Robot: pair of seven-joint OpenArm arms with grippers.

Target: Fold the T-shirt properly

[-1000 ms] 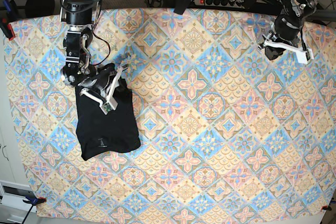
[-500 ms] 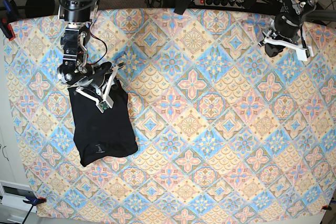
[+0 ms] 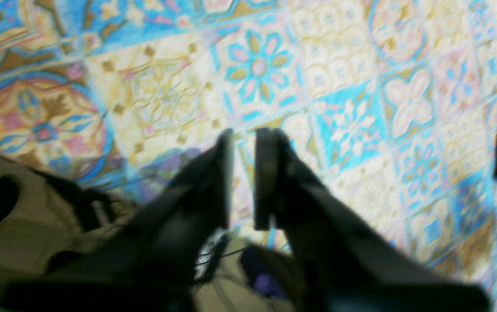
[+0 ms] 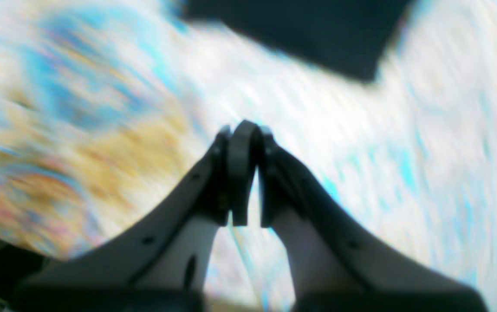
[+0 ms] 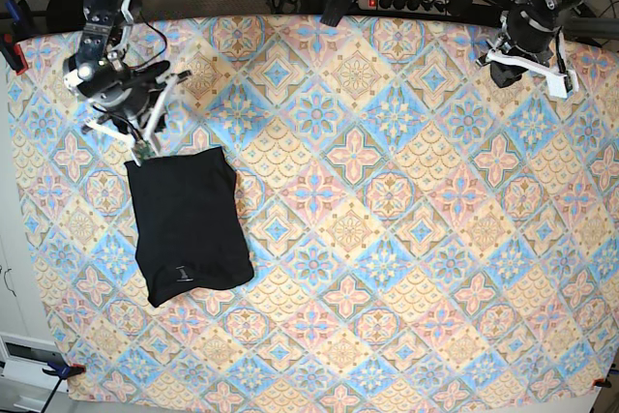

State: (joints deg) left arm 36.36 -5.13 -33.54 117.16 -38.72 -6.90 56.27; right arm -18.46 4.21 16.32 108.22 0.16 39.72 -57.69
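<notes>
So the T-shirt [image 5: 189, 225] is lying folded into a compact black rectangle on the patterned tablecloth [image 5: 387, 239], over toward the left side of the base view and nearer the front edge than either arm. A small label is showing close to its front edge.

Just behind the shirt's back-left corner, the right gripper [image 5: 145, 128] is hanging over the cloth, clear of the fabric. In its wrist view the right gripper [image 4: 244, 173] is showing its jaws pressed together with nothing between them, and the shirt [image 4: 300, 34] is sitting as a dark patch further ahead, though everything there is smeared.

Way over at the far right corner, the left gripper [image 5: 530, 63] is hovering above the tablecloth. In its wrist view the left gripper [image 3: 243, 177] is showing only a narrow slit between the jaws, empty.
</notes>
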